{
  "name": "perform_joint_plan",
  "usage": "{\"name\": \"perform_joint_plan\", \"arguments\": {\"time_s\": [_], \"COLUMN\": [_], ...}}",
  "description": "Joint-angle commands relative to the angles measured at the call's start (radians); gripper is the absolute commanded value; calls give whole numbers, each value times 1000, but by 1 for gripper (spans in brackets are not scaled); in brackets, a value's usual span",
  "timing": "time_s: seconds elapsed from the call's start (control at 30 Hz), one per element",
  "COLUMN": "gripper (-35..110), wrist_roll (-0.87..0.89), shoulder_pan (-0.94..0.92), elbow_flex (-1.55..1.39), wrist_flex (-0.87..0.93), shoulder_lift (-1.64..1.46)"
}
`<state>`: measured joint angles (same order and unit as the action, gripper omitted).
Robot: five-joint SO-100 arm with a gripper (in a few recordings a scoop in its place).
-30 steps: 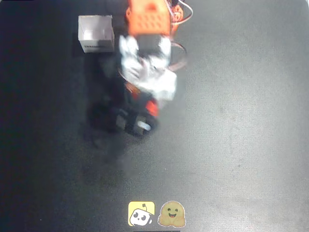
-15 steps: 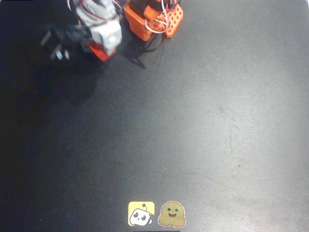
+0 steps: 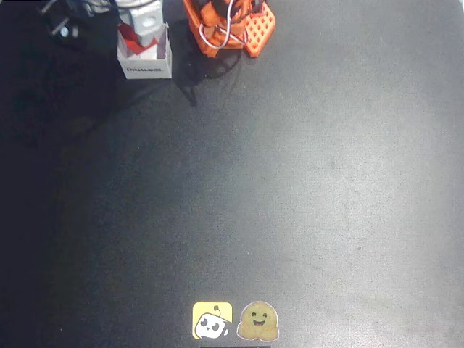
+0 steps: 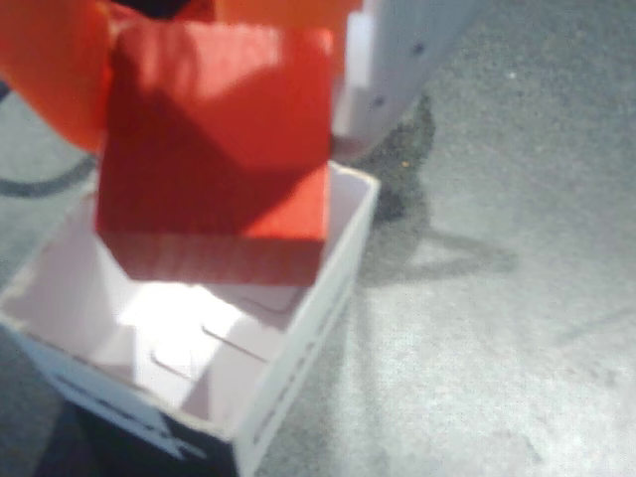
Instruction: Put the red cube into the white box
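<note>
- Overhead view: the white box (image 3: 145,61) stood near the top left of the dark table (image 3: 290,181), its printed side wall facing the lower edge of the picture.
- The arm's white and red end (image 3: 141,25) hung directly over the box opening, covering most of the inside. Red showed within the box outline, but cube and robot parts could not be told apart there.
- The orange perforated base (image 3: 232,29) stood just right of the box, with looped wires on top.
- Two stickers lay at the bottom edge, well apart from the box: a yellow one (image 3: 212,320) and a tan smiling one (image 3: 258,322) beside it.
- Wrist view: the red cube (image 4: 219,149) was held above the open box (image 4: 298,338), its lower part at about rim level over the far side of the opening.
- The gripper (image 4: 214,89) was closed on the cube: an orange finger (image 4: 50,70) pressed its left face, a white finger (image 4: 397,60) its right.
- The box floor (image 4: 189,328) was lit and bare, with flap seams visible. Dark print ran along the outer wall.
- The grey table surface (image 4: 497,298) lay to the right, carrying the arm's shadow.
</note>
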<state>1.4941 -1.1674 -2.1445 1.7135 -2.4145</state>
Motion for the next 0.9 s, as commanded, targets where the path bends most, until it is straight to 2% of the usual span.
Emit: {"name": "perform_joint_plan", "arguments": {"time_s": [0.0,0.13,0.3,0.37,0.5,0.6,0.7,0.87], "gripper": [2,22,24,22,0,0,0,0], "wrist_roll": [-34,-140,-181,-189,-198,-281,-272,-132], "shoulder_pan": [-11,-11,-11,-11,-8,44,193,637], "elbow_flex": [0,6,-3,-3,-3,-2,-5,-51], "wrist_flex": [40,-18,-48,-58,-75,-143,-179,-290], "shoulder_lift": [-21,-23,-48,-51,-51,-51,-51,-51]}}
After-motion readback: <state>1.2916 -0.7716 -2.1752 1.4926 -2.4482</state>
